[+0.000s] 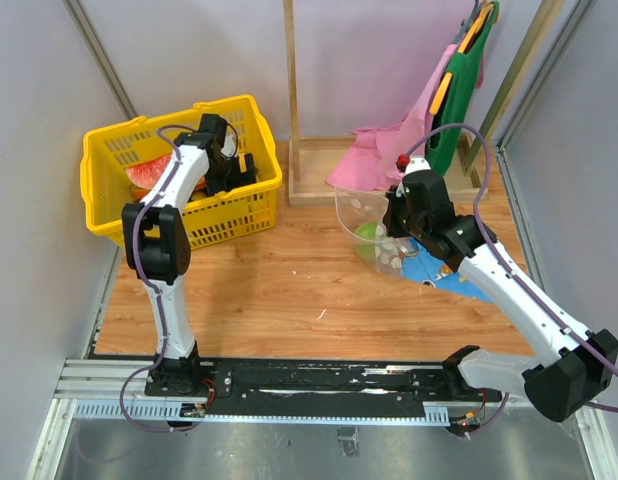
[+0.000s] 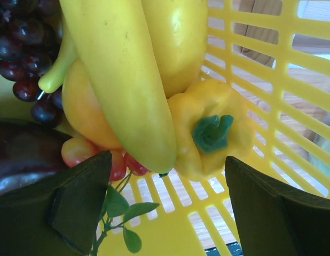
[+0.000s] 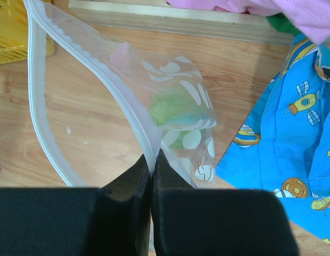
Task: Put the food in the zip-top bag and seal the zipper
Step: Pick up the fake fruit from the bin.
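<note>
Nearest to my left wrist camera are the two dark fingers (image 2: 74, 208) of the left gripper (image 2: 167, 168). They are spread wide, and nothing touches either pad. Just ahead of the gap lies a banana (image 2: 127, 80), its tip pointing back toward the opening. A yellow pepper (image 2: 207, 133) with a green stem sits against it, toward the right-hand finger. Ahead of the left-hand finger I see small red fruits (image 2: 119, 165), an orange-yellow piece (image 2: 82, 106) and dark grapes (image 2: 21, 53). A dark purple piece (image 2: 21, 160) lies out to that side. All of it rests in the yellow basket (image 2: 272, 58), whose slatted wall runs ahead and right of the fingers.

On the right wrist view, the right gripper (image 3: 152, 160) has its fingers pressed together on the bag (image 3: 178, 74). They pinch the white zipper (image 3: 37, 106) strip at the mouth edge. The mouth gapes ahead and to the left of the fingers, and the strip loops away from the pinch and back. Inside the bag, just ahead of the fingertips, sits the green fruit (image 3: 173, 114). Blue cloth (image 3: 282, 138) lies to the right of the fingers, and pink cloth (image 3: 272, 10) is farther ahead on that side.

From overhead I see the left gripper down inside the basket. The bag is beside the right gripper over the wooden table (image 1: 289, 290), well apart from the basket.
</note>
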`<move>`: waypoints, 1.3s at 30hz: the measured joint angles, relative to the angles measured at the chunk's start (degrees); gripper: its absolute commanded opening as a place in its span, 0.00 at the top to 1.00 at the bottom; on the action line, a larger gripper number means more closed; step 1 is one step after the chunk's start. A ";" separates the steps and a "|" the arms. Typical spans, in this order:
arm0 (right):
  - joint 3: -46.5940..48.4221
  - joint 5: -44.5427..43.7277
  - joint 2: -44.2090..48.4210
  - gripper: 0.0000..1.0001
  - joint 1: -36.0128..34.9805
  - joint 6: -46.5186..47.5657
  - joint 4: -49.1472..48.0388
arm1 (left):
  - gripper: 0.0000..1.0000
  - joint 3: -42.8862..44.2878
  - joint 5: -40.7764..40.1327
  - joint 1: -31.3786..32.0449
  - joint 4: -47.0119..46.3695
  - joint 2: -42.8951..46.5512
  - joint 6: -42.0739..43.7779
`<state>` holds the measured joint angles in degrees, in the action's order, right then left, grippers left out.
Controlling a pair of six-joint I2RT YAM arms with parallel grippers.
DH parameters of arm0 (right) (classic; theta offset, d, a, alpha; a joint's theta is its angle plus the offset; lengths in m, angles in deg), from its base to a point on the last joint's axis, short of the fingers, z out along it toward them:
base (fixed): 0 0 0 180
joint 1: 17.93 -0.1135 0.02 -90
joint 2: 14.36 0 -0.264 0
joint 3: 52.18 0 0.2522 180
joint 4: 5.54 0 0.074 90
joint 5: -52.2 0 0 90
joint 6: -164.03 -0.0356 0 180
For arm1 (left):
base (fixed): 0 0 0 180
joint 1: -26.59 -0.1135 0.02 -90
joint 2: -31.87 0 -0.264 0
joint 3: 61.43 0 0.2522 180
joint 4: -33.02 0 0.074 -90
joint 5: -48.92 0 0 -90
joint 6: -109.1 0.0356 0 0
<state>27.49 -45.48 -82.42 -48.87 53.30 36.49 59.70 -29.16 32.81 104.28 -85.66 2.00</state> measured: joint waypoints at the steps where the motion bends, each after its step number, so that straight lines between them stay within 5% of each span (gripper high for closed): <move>1: 0.00 0.02 -0.02 0.98 0.00 0.00 0.00 | 0.10 0.00 -0.02 0.09 0.00 -0.35 0.00; 23: -0.63 0.17 -0.02 0.97 0.20 -0.02 -0.22 | 0.11 0.96 -15.10 -0.52 4.44 -0.61 -2.67; 39: -1.07 0.24 0.02 0.97 0.20 -0.07 -0.37 | 0.26 -5.66 -16.09 -1.31 4.59 2.27 -3.98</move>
<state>26.42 -45.24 -82.39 -48.67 53.24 36.12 54.04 -45.24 31.50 108.87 -83.39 -1.98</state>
